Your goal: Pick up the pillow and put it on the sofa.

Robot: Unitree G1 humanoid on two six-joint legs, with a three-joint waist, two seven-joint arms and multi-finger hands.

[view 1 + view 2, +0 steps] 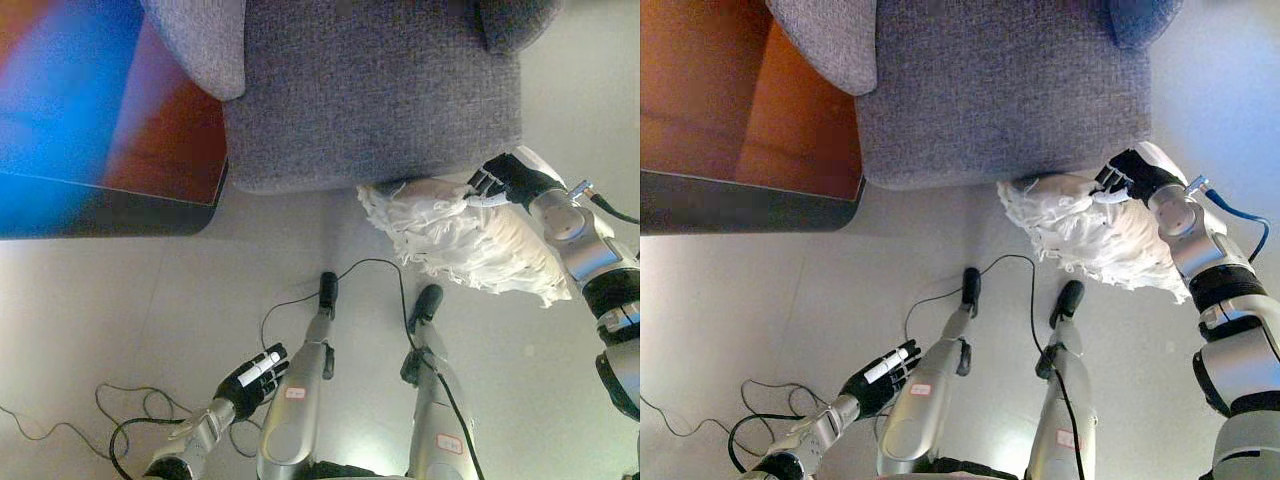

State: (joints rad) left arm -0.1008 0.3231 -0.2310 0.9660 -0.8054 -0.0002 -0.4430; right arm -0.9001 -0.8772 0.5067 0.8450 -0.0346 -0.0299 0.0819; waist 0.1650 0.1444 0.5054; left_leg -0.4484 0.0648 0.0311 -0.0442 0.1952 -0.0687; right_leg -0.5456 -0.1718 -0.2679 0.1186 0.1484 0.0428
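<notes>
The right hand point(505, 182) has its fingers curled into the white pillow point(455, 235), which lies on the floor just below it against the grey sofa point(370, 90). Looks light and squashy; bunch a corner.

Right hand point(505, 180) grips the white pillow point(455, 235) at its top edge, pillow just touching the front of the grey sofa point(370, 90). Left hand point(255, 375) hangs low over the floor point(120, 300) (fingers straight).

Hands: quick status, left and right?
Left hand: open, holding nothing, low beside the leg.
Right hand: shut on the white pillow, by the sofa.
</notes>
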